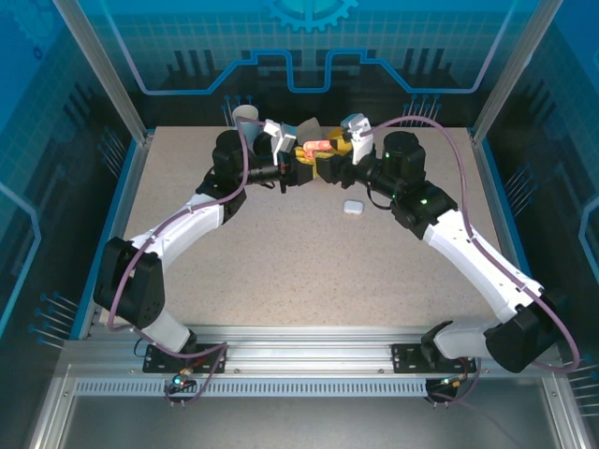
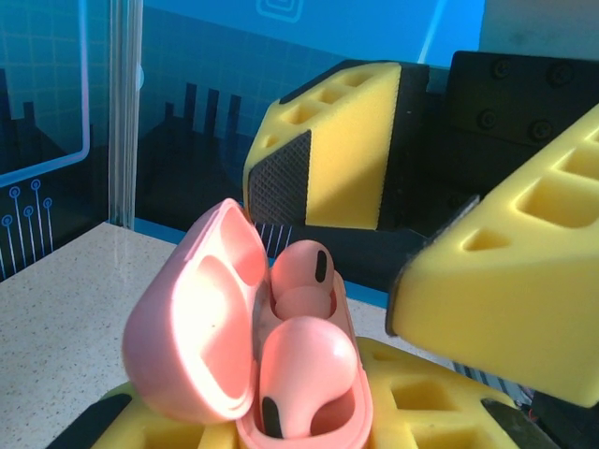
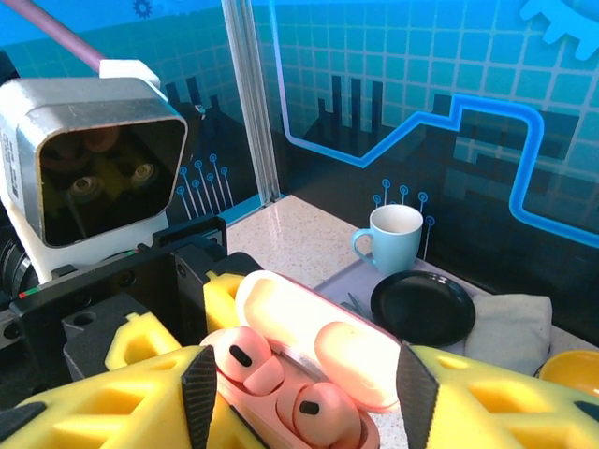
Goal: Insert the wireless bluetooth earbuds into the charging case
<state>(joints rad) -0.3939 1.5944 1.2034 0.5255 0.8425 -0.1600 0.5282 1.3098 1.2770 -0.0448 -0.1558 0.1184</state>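
Nearest us on the surface (image 1: 281,262) lies one white case (image 1: 353,208), apparently shut, at about 5 o'clock of the meeting claws (what it holds we cannot tell).

Beyond it the left claw (image 2: 271,421) is pressed together on the base of the pink case (image 2: 187,337), holding it up off the surface with its lid swung open. Both salmon-pink earbuds (image 2: 304,369) sit in their wells, one behind the other. The right claw (image 3: 304,374) stands spread, one yellow finger at 9 o'clock and the other at 3 o'clock of the case in the right wrist view, pinching nothing.

We judge the pink pair to be placed and the step in hand to be the letting-go. The next move calls for drawing the right claw clear without clipping the lid. After that comes a light press on the nearer bud, which looks to ride a little high, and then folding the lid down.

Farthest off, at 12 to 2 o'clock in the right wrist view, we see:
- one pale cup (image 3: 395,238)
- one black plate (image 3: 423,307)
- one grey cloth (image 3: 513,329)
- one yellow bowl (image 3: 573,369)

In all we count two cases and two earbuds.
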